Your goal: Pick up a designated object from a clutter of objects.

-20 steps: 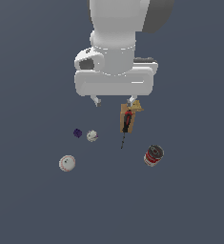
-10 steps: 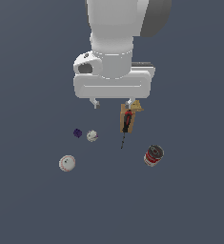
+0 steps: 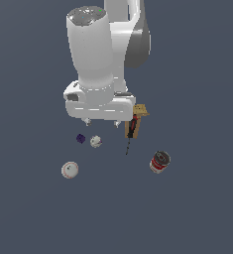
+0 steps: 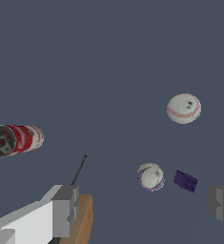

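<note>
1. Wrist view first: my jaws stand wide apart and empty above the tabletop.
2. Purple block (image 4: 185, 181) lies just beside the whitish ball (image 4: 150, 176), nearer one fingertip (image 4: 223, 205).
3. Beyond the ball sits the baseball (image 4: 183, 108).
4. I judge this the approach; next, centre over the block and descend.
</note>
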You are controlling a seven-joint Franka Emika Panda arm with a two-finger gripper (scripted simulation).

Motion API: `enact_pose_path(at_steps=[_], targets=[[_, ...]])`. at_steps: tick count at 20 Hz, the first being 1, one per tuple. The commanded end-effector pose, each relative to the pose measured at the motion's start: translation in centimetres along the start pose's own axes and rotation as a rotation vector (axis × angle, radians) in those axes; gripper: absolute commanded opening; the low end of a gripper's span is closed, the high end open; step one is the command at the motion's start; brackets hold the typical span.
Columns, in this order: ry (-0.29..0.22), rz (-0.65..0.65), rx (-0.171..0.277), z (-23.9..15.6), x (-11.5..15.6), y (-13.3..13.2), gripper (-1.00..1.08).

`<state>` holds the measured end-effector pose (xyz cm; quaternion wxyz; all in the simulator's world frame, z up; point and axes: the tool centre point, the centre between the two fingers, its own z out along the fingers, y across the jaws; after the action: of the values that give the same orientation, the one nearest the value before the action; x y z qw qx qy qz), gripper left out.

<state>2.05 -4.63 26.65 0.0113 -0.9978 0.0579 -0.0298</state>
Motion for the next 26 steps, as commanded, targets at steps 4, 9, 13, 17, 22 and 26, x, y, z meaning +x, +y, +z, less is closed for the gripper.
enact_pose_path(at_steps=[4, 9, 13, 17, 22, 26], targets=[[-0.016, 0.104, 0.002, 6.0, -1.4, 4.9, 1.00], [-0.030, 0.206, -0.006, 11.3, -3.9, 9.5, 1.00], [-0.040, 0.271, -0.016, 14.5, -6.0, 12.3, 1.00], [-0.046, 0.319, -0.025, 16.6, -7.8, 14.4, 1.00], [-0.052, 0.354, -0.034, 18.1, -9.3, 15.8, 1.00], [-0.053, 0.363, -0.036, 18.5, -9.7, 16.2, 1.00]])
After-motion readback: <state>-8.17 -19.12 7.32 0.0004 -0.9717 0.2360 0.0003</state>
